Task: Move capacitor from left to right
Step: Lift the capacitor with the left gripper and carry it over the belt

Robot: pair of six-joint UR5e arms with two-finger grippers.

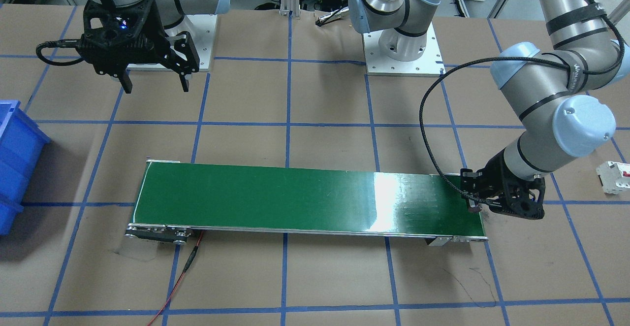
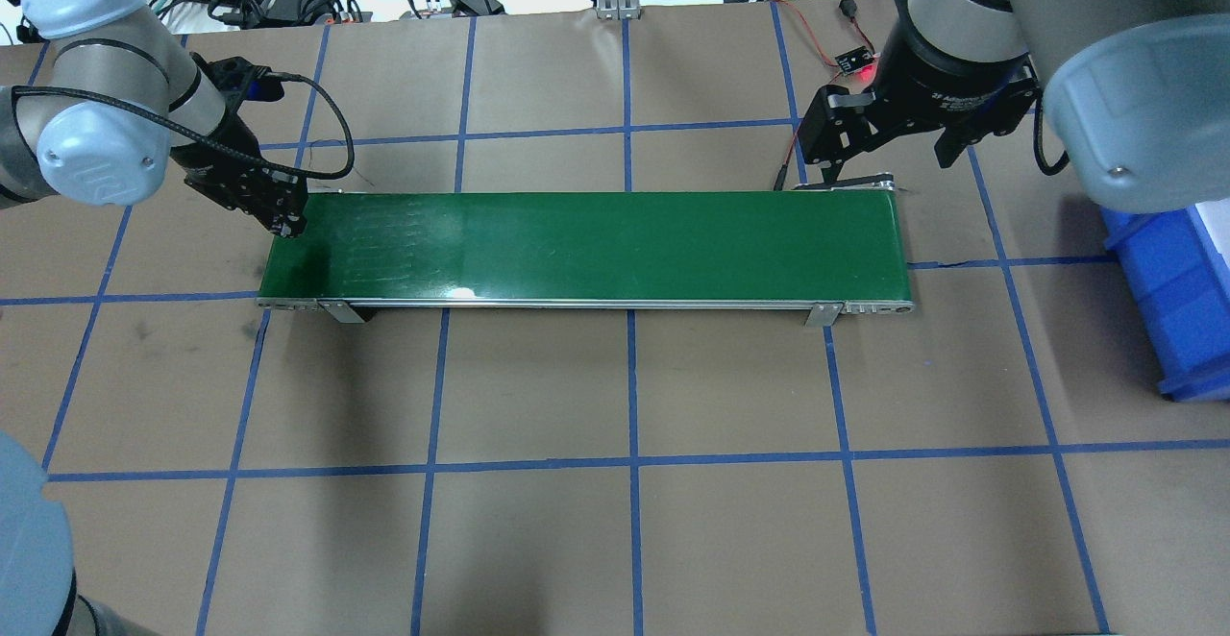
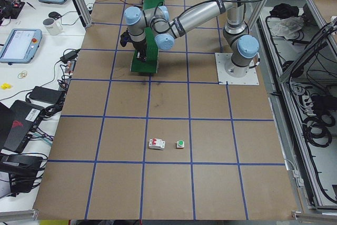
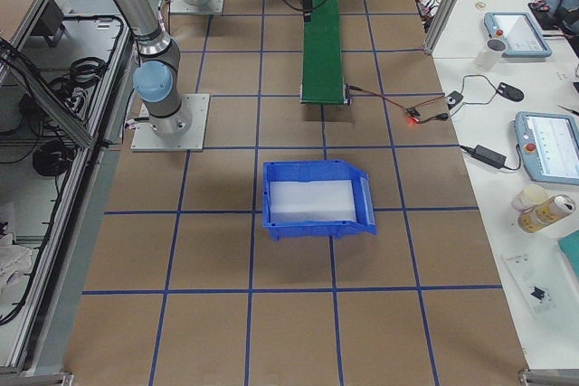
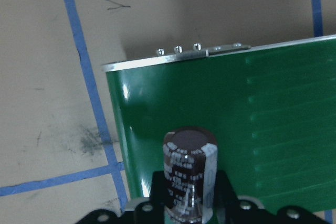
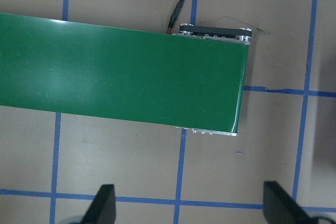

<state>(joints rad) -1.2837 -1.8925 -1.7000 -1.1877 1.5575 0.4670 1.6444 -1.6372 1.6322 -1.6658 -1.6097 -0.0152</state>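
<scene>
The capacitor (image 5: 189, 174), a stubby dark cylinder with a pale side stripe and faint markings, is held in my left gripper (image 5: 190, 195). In the left wrist view it hangs just above the left end of the green conveyor belt (image 5: 262, 108). In the overhead view my left gripper (image 2: 288, 221) is at the belt's (image 2: 596, 242) left end, and the capacitor is hidden by the fingers. My right gripper (image 2: 886, 160) is open and empty. It hovers above the belt's far right corner, with the belt end (image 6: 121, 72) below it.
A blue bin (image 2: 1172, 290) stands on the table beyond the belt's right end. A white breaker (image 3: 156, 144) and a green-capped push button (image 3: 180, 144) lie on the table past the belt's left end. A red wire (image 1: 189, 262) runs off the belt's right end.
</scene>
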